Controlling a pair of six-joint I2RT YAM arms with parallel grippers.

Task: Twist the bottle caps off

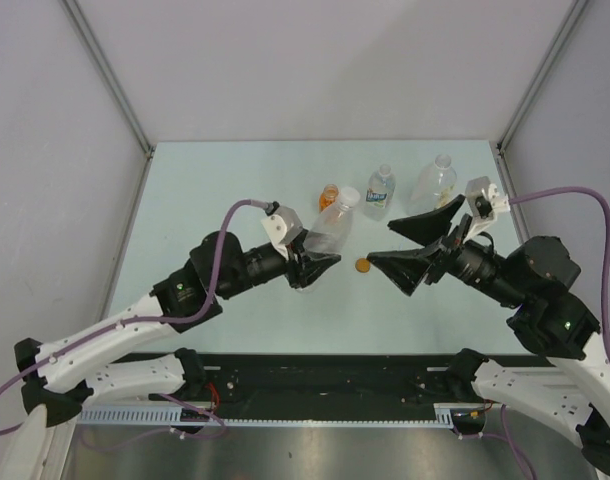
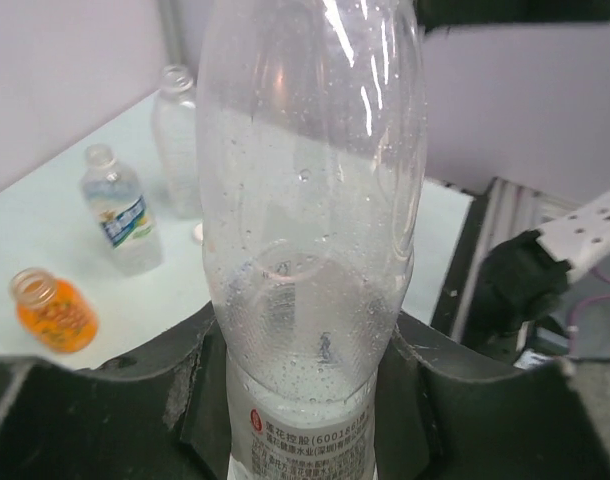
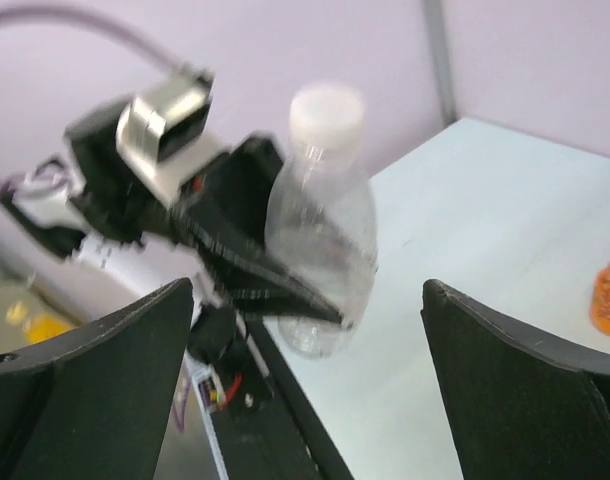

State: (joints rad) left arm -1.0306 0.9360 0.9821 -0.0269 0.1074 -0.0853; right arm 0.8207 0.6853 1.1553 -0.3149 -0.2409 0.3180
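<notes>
My left gripper [image 1: 317,262] is shut on the lower body of a clear bottle [image 1: 330,232], which it holds tilted above the table. The bottle [image 2: 310,200] fills the left wrist view between the black jaws. A white cap [image 3: 325,112] sits on its neck, also seen as the white cap [image 1: 348,195] from above. My right gripper [image 1: 407,248] is open wide, empty, to the right of that bottle and apart from it. An orange-brown cap [image 1: 362,265] lies loose on the table between the grippers.
A small orange bottle [image 1: 329,195] with an open neck, a blue-labelled bottle [image 1: 380,192] and a large clear bottle [image 1: 435,182] stand in a row behind. The booth's grey walls close in at left, right and back.
</notes>
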